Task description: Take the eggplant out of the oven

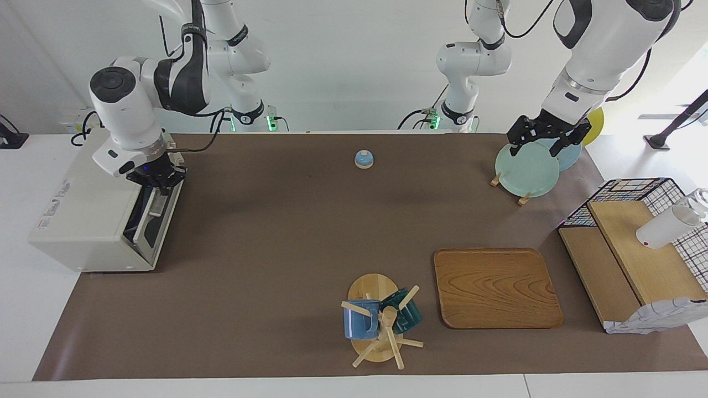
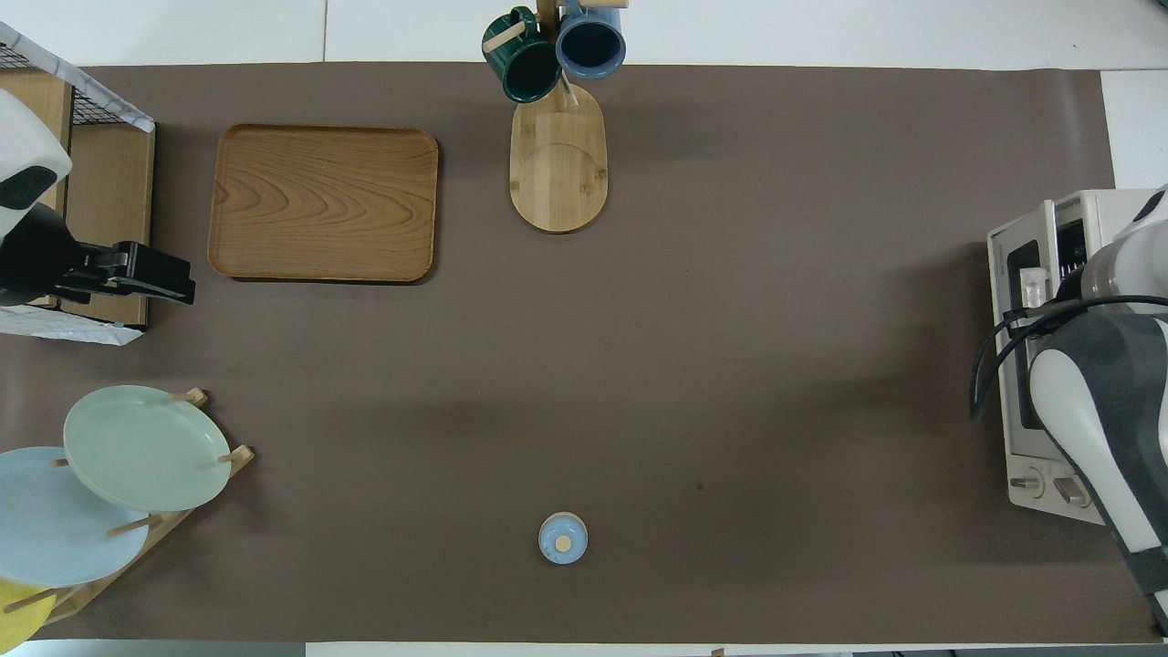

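White walls enclose the workspace, and a brown mat covers most of a white table.

At the right arm's end of the mat stands the oven, cream-white. Its dark glass door is tilted partly away from the body, showing a gap at its upper edge. The right gripper is at the top of this door, fingertips closed on the door handle. The eggplant cannot be seen in either view; the oven interior is not visible enough to tell.

The left gripper hangs near the plate rack at the left arm's end, fingers spread apart and holding nothing. This arm waits. The rack carries a pale green plate, a light blue plate and a yellow plate.

Farther from the robots lie a wooden tray and a mug stand holding a dark green mug and a blue mug. A small blue bell sits near the robots at mid-table. A black wire basket with wooden boards stands at the left arm's end.
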